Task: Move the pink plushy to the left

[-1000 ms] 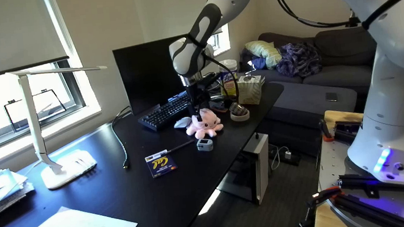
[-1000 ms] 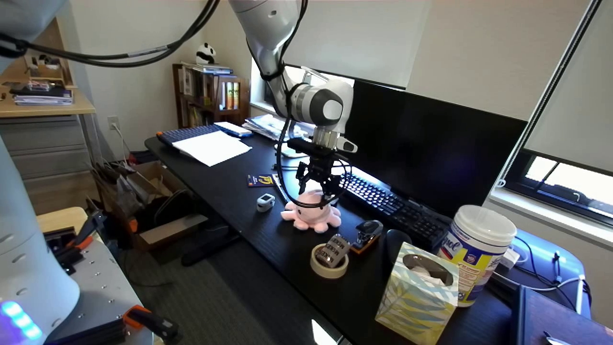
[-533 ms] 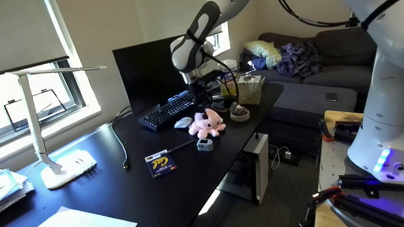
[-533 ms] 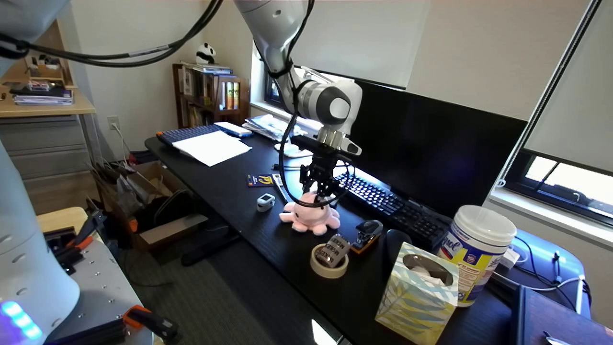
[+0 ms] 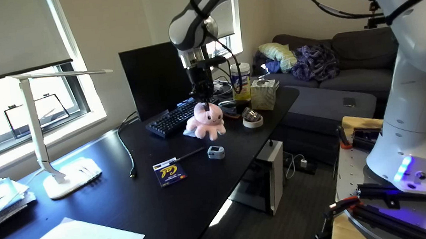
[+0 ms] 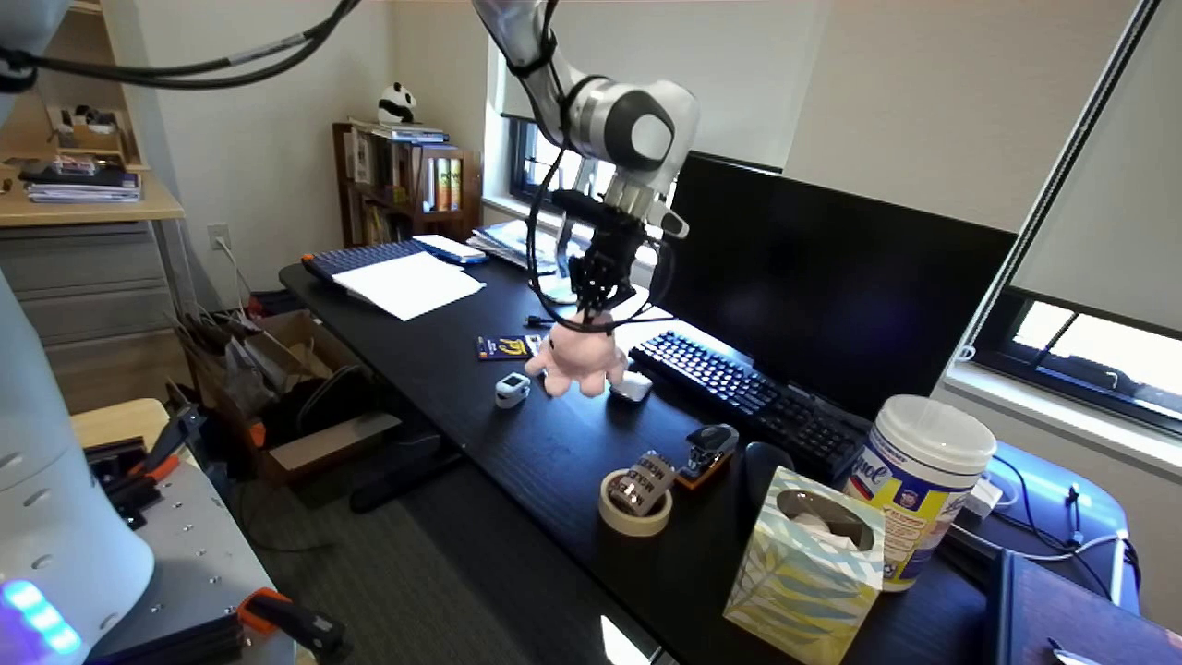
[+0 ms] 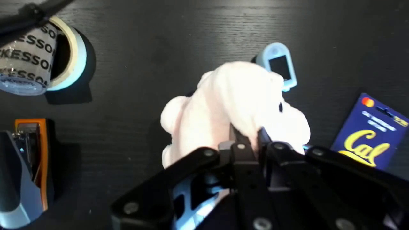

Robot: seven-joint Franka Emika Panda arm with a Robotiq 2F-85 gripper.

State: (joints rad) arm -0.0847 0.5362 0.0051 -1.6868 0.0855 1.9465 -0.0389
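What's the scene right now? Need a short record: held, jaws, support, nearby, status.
held: pink plushy
jaws: closed on the top of its head
pose: hanging upright above the black desk, limbs pointing down, clear of the surface
nearby on desk: pale device with a dark screen, blue Cal card, white mouse
also on desk: tape roll with a printed roll tilted in it; black-and-orange stapler
status: plushy lifted, not yet set down
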